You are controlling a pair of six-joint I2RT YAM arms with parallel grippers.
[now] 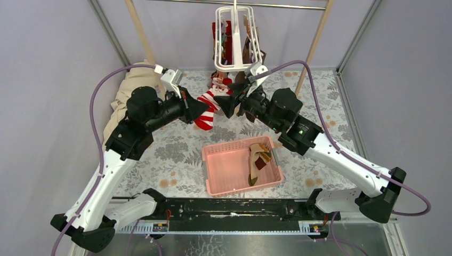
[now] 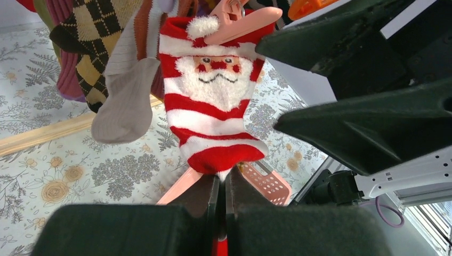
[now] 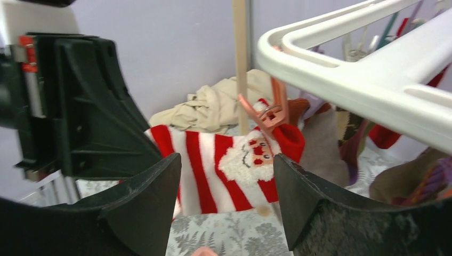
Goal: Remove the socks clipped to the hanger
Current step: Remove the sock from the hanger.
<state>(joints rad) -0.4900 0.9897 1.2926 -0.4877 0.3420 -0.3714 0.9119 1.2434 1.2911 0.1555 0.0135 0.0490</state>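
The jaws of the left gripper are pinched tight on the middle of the Santa sock, pulling it out at a slant below the hanger. The sock's cuff is caught in a salmon clip dangling from the hanger's near end. The jaws of the right gripper stand wide and hold nothing, just under the hanger's white rail and close to that clip. More socks hang under the hanger beside the Santa one, among them an argyle sock and a grey-beige sock. On the floral surface, nearer the arm bases than the hanger, sits a pink basket with a sock or two in it.
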